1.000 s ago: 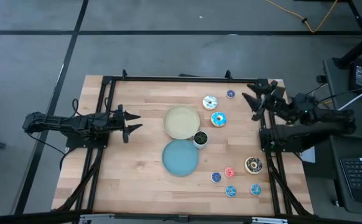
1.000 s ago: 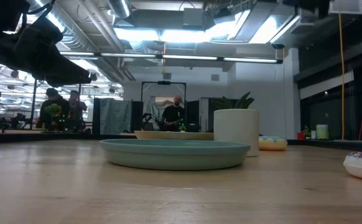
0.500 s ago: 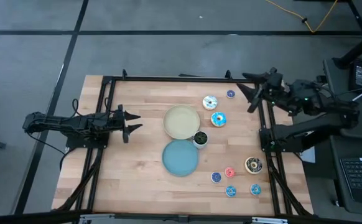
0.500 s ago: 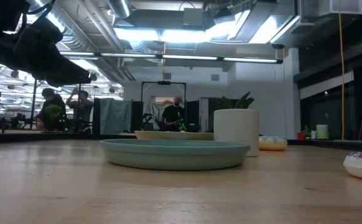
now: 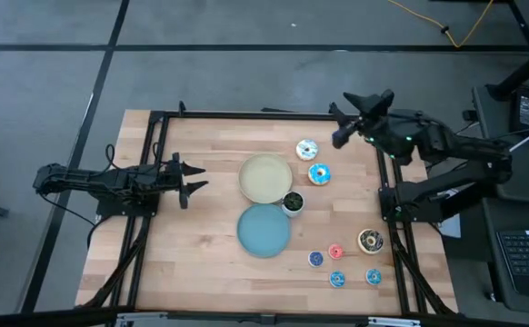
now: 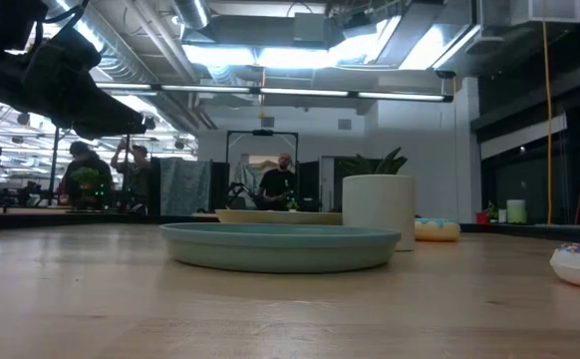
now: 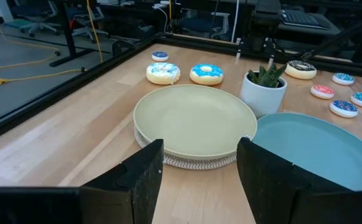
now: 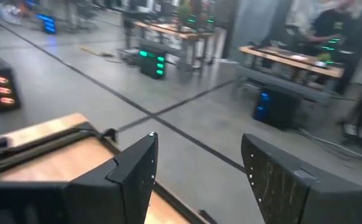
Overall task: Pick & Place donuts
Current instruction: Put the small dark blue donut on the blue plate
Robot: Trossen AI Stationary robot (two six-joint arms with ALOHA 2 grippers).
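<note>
- Here the table (image 5: 201, 263) carries everything loose, with both arms clear of it, so I judge no donut has been picked yet.
- The cream plate (image 5: 265, 178) and the blue plate (image 5: 264, 229) sit side by side mid-table, touching or nearly so; both look bare, likely the drop spots.
- The pot (image 5: 293, 202) with a small plant stands just beside both plates, an obstacle on some paths from the donuts.
- The white donut (image 5: 306, 149) and light-blue donut (image 5: 319, 173) lie close together just beside the cream plate, on its right-arm side.
- The brown donut (image 5: 370, 241) lies near the right edge, well apart from those two.
- Tiny donuts: one blue (image 5: 337, 137) near the far edge; three blue (image 5: 315, 259) and a pink one (image 5: 335, 252) clustered near the brown donut.
- The right gripper (image 5: 351, 119) hangs over the far right corner, jaws spread wide, holding and touching nothing; the tiny blue donut near the far edge looks the nearest target.
- The left gripper (image 5: 194, 179) waits at the left edge, facing the plates, jaws apart and empty.
</note>
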